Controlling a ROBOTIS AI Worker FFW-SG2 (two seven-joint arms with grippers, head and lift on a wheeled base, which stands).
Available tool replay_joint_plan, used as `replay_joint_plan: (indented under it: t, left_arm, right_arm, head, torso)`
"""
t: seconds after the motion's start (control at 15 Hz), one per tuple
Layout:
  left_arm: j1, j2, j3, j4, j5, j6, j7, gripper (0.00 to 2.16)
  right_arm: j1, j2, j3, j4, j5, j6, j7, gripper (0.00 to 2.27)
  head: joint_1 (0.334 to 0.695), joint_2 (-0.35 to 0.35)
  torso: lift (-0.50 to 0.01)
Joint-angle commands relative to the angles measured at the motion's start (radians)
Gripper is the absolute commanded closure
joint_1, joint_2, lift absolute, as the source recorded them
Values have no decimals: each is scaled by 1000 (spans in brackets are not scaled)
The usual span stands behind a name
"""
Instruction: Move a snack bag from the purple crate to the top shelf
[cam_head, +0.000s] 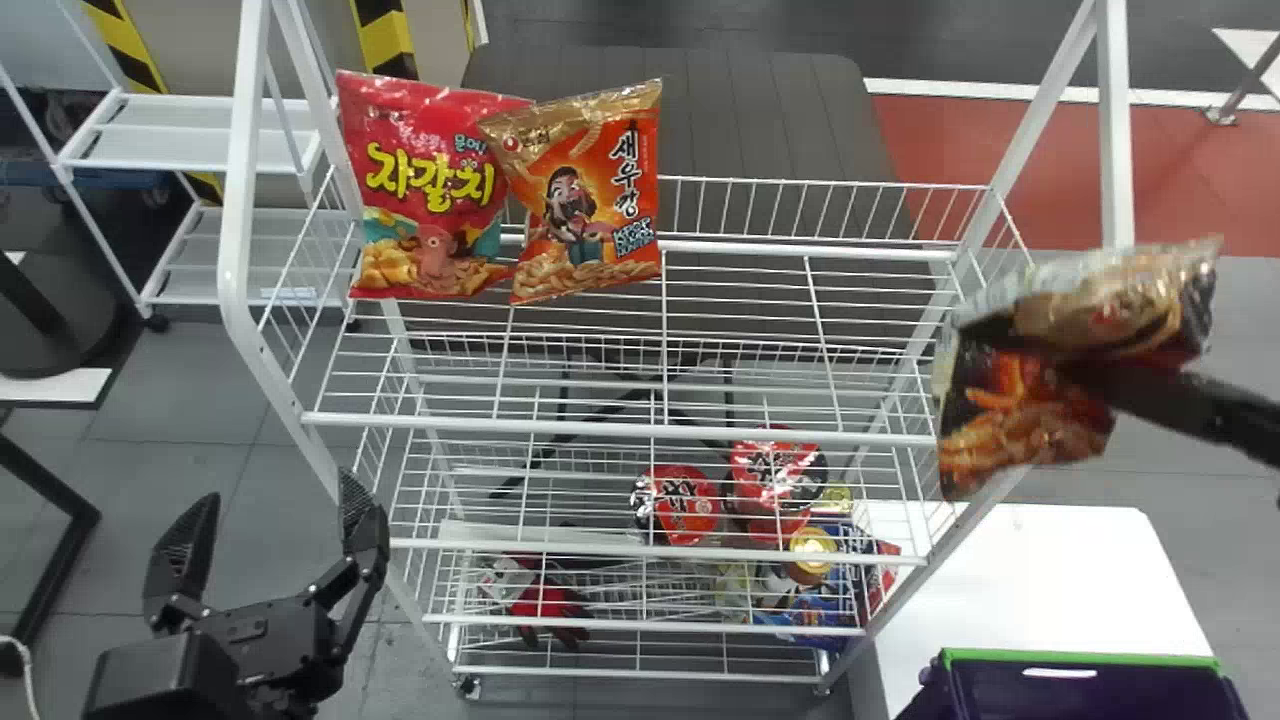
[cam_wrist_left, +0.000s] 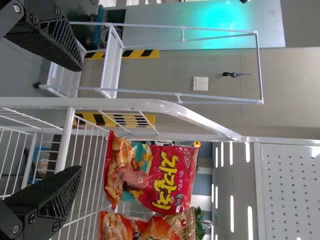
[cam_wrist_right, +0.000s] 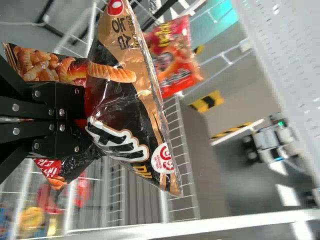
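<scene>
At the right of the head view, my right gripper (cam_head: 1110, 385) is shut on a black and gold snack bag (cam_head: 1030, 440), held beside the top shelf's (cam_head: 620, 433) right end. In the right wrist view the gripper (cam_wrist_right: 82, 117) pinches the crumpled bag (cam_wrist_right: 125, 115). My left gripper (cam_head: 265, 540) is parked open at the lower left; in the left wrist view the left gripper (cam_wrist_left: 80, 120) has its fingers wide apart with nothing between them. The purple crate (cam_head: 1090, 690) with a green rim stands at the lower right.
A red snack bag (cam_head: 430, 190) and an orange snack bag (cam_head: 590, 200) stand side by side at the top shelf's left back. White posts (cam_head: 1115, 130) rise at the rack's right end. Lower shelves hold red packs (cam_head: 680, 505) and other goods. A white table (cam_head: 1040, 570) is at right.
</scene>
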Motion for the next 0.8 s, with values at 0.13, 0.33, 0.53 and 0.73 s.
replay_joint_plan:
  t: [0.13, 0.33, 0.53, 0.73]
  left_arm:
    - [-10, 0, -7, 1, 0, 3, -3, 120]
    - [-11, 2, -8, 1, 0, 3, -3, 120]
    - [-13, 3, -7, 0, 2, 18, -3, 120]
    - [-17, 6, -7, 1, 3, 25, -3, 120]
  right_arm:
    - [-84, 31, 190, 21, 5, 2, -207, 1683]
    - [-147, 72, 284, 96, 3, 2, -335, 1683]
    - [-185, 82, 355, 173, 8, 2, -431, 1683]
    - [-247, 82, 390, 234, 13, 2, -522, 1683]
  head:
    - [695, 3]
    - [695, 38]
    - [695, 68]
    - [695, 86]
  torso:
    - [0]
    - [0]
    - [0]
    - [0]
